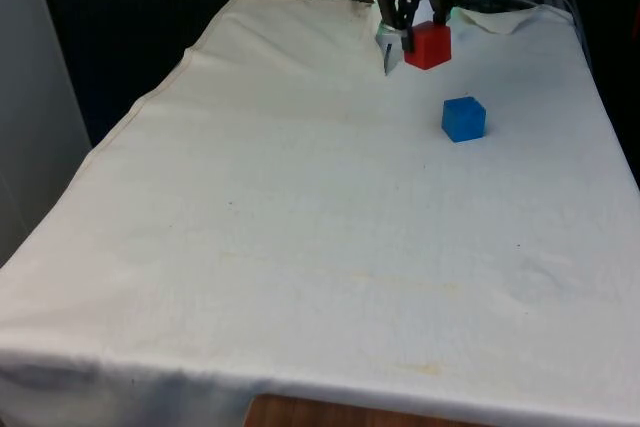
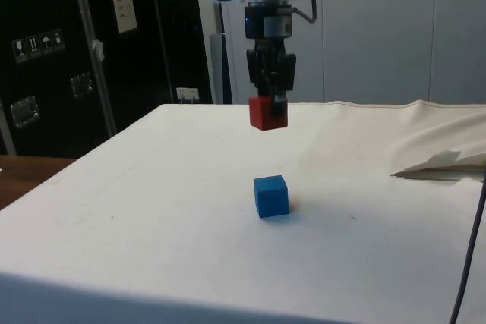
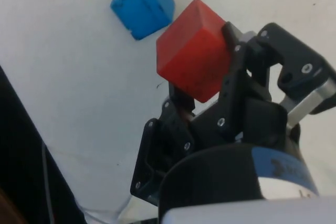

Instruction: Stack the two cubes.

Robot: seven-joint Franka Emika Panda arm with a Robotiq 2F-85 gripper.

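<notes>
My black gripper [image 1: 424, 32] is shut on a red cube [image 1: 428, 45] and holds it in the air above the white cloth. From the side, the red cube [image 2: 267, 112] hangs between the fingers [image 2: 280, 81], well above a blue cube [image 2: 271, 196] that rests on the cloth below and slightly nearer the table's middle. In the front view the blue cube [image 1: 464, 118] lies just in front of the held cube, a little to the front view's right. The wrist view has the red cube [image 3: 192, 49] clamped at the gripper [image 3: 202, 66], with the blue cube [image 3: 143, 4] on the cloth beyond it.
White cloth [image 1: 300, 217] covers the whole table, with wide open room towards the front view's left and near edge. Rumpled folds of cloth [image 2: 444, 161] rise near the robot's end. A dark cable [image 2: 471, 256] hangs at the side view's right edge.
</notes>
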